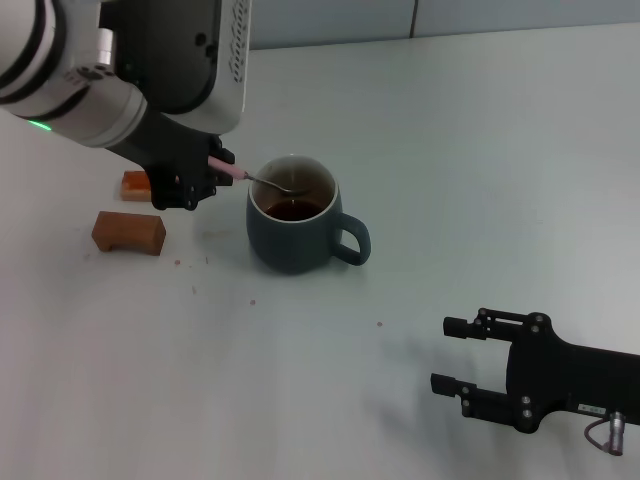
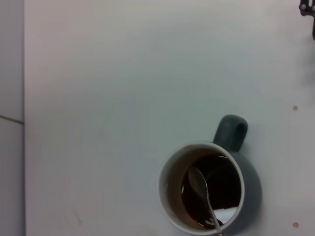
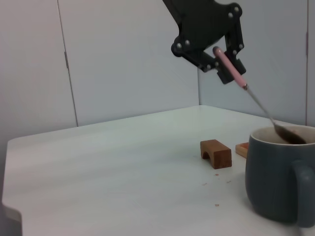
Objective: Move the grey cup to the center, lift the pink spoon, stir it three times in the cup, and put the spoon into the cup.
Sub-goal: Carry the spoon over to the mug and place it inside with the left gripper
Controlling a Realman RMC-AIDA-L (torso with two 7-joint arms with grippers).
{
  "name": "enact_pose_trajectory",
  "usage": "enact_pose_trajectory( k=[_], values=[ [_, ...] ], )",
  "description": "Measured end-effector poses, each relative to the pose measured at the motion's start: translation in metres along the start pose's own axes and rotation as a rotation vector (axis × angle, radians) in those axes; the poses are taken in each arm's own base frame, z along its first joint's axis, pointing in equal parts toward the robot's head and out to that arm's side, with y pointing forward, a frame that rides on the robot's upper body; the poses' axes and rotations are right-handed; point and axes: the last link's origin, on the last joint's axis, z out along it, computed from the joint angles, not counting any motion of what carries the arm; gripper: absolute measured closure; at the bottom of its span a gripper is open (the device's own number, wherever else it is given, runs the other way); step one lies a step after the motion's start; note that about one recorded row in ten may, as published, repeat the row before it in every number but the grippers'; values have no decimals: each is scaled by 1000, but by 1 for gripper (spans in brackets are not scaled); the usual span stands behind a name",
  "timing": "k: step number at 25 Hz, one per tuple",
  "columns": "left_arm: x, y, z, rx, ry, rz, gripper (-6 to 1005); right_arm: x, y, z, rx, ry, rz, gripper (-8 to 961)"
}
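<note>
The grey cup (image 1: 297, 225) stands near the middle of the table, handle toward my right, dark liquid inside. My left gripper (image 1: 205, 172) hovers just left of the cup, shut on the pink spoon (image 1: 232, 171) by its handle. The spoon slants down over the rim, and its metal bowl (image 1: 290, 189) sits inside the cup. The left wrist view looks straight down into the cup (image 2: 172, 196) with the spoon bowl (image 2: 197, 181) above the liquid. From the right wrist view, the left gripper (image 3: 225, 65) holds the spoon (image 3: 230, 69) above the cup (image 3: 275, 182). My right gripper (image 1: 455, 356) rests open at the near right.
Two brown blocks lie left of the cup: an arch-shaped one (image 1: 128, 232) and a flatter one (image 1: 136, 185) partly behind the left gripper. Both appear in the right wrist view, the arch (image 3: 215, 153) nearer. A wall stands behind the table's far edge.
</note>
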Motion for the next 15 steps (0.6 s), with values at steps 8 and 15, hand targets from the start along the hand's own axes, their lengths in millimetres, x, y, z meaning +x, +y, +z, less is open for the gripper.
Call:
enact_pose_trajectory(
  k=[8, 15],
  values=[
    [2, -2, 19, -10, -55, 14, 849, 0, 0, 0, -1, 1, 1, 314],
    [0, -5, 28, -16, -94, 10, 847, 1, 1, 1, -2, 0, 6, 315]
  ],
)
